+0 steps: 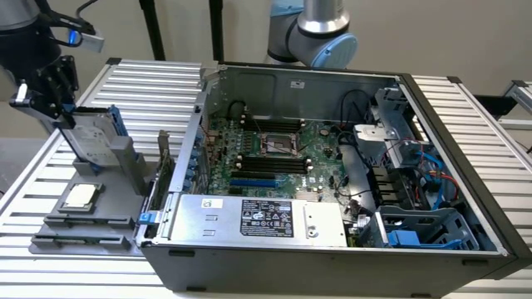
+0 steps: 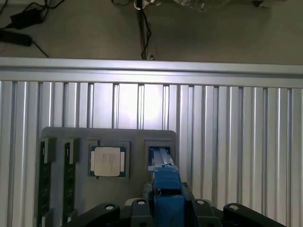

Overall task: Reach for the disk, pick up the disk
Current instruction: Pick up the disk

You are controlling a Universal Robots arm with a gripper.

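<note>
The gripper (image 1: 55,104) is hanging over the slot end of the grey tray (image 1: 124,180), right at the upper edge of the disk (image 1: 90,138). It is clamping the disk, not only straddling it. The disk is standing on edge in the tray's upright slot, leaning slightly, with blue rails framing it. In the wrist view one blue rail is running through the middle of the tool, so the tool is looking lined up with the disk's thin edge. You are facing two risks here. A grip that is catching only the plastic rail is likely to slip or let the disk twist. A lift that is not following the slot's lean is likely to jam the disk and drag the tray along. The chip (image 1: 81,195) is lying in the tray just beside the slot, with memory sticks (image 2: 43,179) beyond it, so a shifting tray or a dropped disk is threatening those too.
</note>
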